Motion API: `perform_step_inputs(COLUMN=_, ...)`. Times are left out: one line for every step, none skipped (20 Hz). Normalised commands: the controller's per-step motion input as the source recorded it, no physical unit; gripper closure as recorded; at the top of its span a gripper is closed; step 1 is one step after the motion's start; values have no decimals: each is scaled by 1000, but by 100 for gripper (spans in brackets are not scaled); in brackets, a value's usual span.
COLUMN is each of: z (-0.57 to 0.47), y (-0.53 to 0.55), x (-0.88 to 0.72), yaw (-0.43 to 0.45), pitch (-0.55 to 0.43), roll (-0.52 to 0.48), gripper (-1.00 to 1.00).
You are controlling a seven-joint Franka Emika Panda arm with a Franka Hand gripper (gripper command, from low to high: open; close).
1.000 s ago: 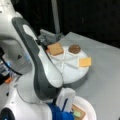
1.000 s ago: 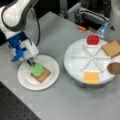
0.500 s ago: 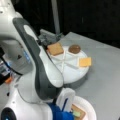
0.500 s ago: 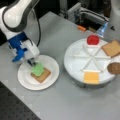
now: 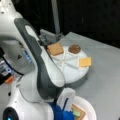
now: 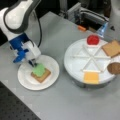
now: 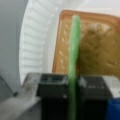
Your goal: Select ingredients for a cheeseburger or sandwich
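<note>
While it hovers over the toast [image 7: 100, 45] on the plate [image 6: 52, 75], the gripper [image 7: 72, 85] pinches the lettuce [image 7: 74, 45] edge-on, which looks thin, light and floppy.

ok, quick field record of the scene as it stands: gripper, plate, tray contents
gripper: gripper over the small plate, jaws shut on the lettuce, which stands edge-on between them
plate contents: toast square with the lettuce on it
tray: white divided tray at a front view's right
tray contents: tomato slice, second toast, patty, cheese square, each in its own compartment
stack status: toast and lettuce only; tomato, patty, cheese not on the plate
</note>
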Motion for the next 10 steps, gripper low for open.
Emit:
perform_step_inputs(z=-54, y=33, x=-18, yaw=90, pitch=-48, roll=-171, gripper=100)
perform_step_inputs(z=-56, y=31, x=-18, yaw=90, pitch=-51, roll=-171, gripper=100)
perform_step_inputs(z=-59, y=28, x=-16, yaw=91, pitch=-51, roll=-170, gripper=100)
perform_step_inputs(z=-63, y=22, x=-12, yaw=92, pitch=-51, roll=-169, gripper=100)
perform_step_inputs(z=-68, y=14, x=-7, yaw=95, pitch=-53, roll=-169, gripper=100)
perform_step_inputs(z=-71, y=4, x=0, yaw=97, pitch=-53, roll=-167, gripper=100)
perform_step_inputs(z=-73, y=0, x=3, yaw=98, pitch=-52, roll=-165, gripper=100)
perform_step_inputs(z=-74, y=0, x=5, yaw=101, pitch=-50, roll=-165, gripper=100)
perform_step_inputs(z=-75, y=-1, x=6, yaw=102, pitch=-49, roll=-163, gripper=100)
perform_step_inputs(z=-76, y=-1, x=8, yaw=105, pitch=-47, roll=-166, gripper=-100)
